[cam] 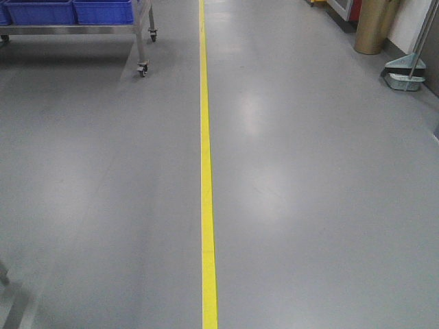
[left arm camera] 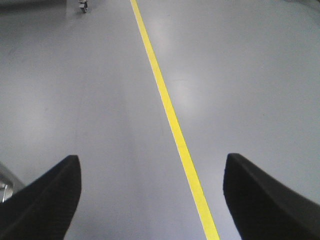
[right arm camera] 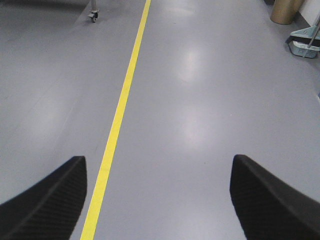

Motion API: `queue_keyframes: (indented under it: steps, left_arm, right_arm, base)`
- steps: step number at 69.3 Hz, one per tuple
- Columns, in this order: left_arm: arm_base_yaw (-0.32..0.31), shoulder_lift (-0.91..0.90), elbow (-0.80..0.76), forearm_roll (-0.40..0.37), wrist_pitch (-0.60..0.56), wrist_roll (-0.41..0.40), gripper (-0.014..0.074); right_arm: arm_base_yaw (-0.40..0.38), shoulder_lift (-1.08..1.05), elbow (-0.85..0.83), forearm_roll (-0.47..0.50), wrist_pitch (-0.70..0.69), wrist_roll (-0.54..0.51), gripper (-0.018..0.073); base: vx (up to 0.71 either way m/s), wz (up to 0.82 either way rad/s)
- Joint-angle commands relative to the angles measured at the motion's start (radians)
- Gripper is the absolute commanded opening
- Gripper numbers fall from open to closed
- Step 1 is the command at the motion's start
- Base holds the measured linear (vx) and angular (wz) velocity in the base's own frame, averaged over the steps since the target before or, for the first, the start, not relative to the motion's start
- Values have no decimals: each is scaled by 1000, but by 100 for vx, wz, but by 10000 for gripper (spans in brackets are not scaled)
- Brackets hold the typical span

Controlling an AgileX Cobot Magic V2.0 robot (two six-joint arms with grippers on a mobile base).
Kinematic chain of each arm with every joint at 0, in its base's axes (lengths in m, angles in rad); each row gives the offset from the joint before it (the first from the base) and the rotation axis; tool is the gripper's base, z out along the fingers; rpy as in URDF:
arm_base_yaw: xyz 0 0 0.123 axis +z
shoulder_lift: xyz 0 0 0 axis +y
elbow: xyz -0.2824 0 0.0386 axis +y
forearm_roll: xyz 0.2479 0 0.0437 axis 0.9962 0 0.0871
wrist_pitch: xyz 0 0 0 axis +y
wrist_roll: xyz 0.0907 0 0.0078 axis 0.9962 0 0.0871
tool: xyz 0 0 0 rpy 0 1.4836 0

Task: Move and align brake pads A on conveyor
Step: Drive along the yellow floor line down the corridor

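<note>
L gripper (left arm camera: 152,167): fingers spread wide, floor between.
R gripper (right arm camera: 159,165): fingers spread wide, floor between.
Floor (cam: 309,171): grey, 1 yellow line (cam: 208,205).
Rack (cam: 75,29): blue bins (cam: 68,10), top-left.

Both pincers are spread wide right now. On the left pincer (left arm camera: 151,162) you only get the two black fingertips (left arm camera: 47,200) poking into the wrist view, one at each bottom corner, with a big gap between them. The right pincer (right arm camera: 159,162) is the same deal: dark fingers (right arm camera: 270,200) set well apart from each other. Both wrists look angled forward and a bit downward.
</note>
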Motion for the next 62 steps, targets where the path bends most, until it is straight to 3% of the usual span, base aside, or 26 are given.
queue_keyframes:
  steps: [1, 38, 62]
  left_arm:
    - [-6, 6, -19, -8, -68, 0, 540]
    - [-6, 6, -19, -8, -68, 0, 540]
    - [-6, 6, -19, -8, -68, 0, 540]
  right_arm:
    - [-4, 5, -27, -3, -69, -10, 558]
    - [-4, 5, -27, -3, -69, -10, 558]
    - [-4, 5, -27, -3, -69, -10, 558]
  base:
    - [66, -6]
    - [57, 2]
    - [36, 37]
